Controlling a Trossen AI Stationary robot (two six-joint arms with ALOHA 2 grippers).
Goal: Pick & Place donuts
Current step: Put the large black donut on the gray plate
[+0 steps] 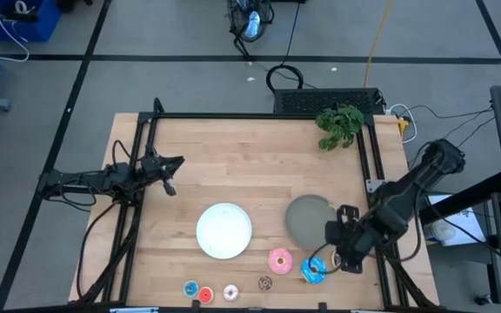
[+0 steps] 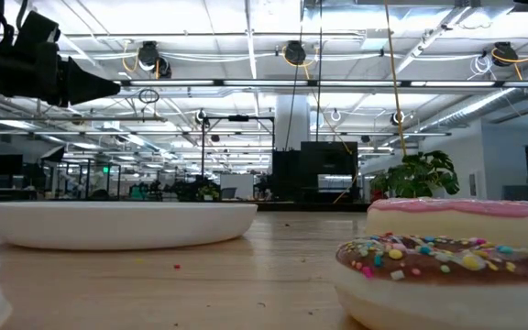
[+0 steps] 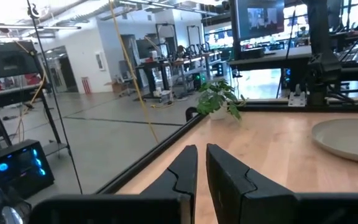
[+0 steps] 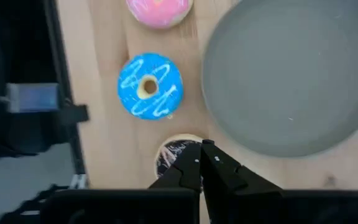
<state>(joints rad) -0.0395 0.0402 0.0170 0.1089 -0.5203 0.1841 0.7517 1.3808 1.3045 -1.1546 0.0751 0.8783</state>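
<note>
A: status on R arm?

B: I'm hovering my right gripper (image 1: 333, 236) near the table's front-right corner, at the grey plate (image 1: 310, 219)'s 5 o'clock edge. Fingers (image 4: 199, 169) are pressed together, gripping nothing. In my right wrist view the choc sprinkled donut (image 4: 171, 155) is sitting just past my fingertips, partly hidden behind them; can't tell if I'm touching it.

A: other donuts?

B: Big blue donut (image 1: 313, 271) is lying flat just beside me at my 7 o'clock. Pink donut (image 1: 279, 261) is sitting at the blue one's 9 o'clock, close but apart, and at 4 o'clock from the white plate (image 1: 224, 230). Along the front edge w/ gaps between: mini brown (image 1: 264, 283), mini white (image 1: 230, 292), then mini red (image 1: 205, 295) touching mini blue (image 1: 190, 289). Neither plate is carrying anything.

A: L arm?

B: My left gripper (image 1: 169, 175) is waiting over the left side of the table, at 10 o'clock from the white plate, well apart from all donuts. Its fingers (image 3: 227, 177) are nearly together, narrow slit between, holding nothing.

A: anything else on deck?

B: Plant (image 1: 339, 124) is standing at the far edge, 12 o'clock from the grey plate.
</note>
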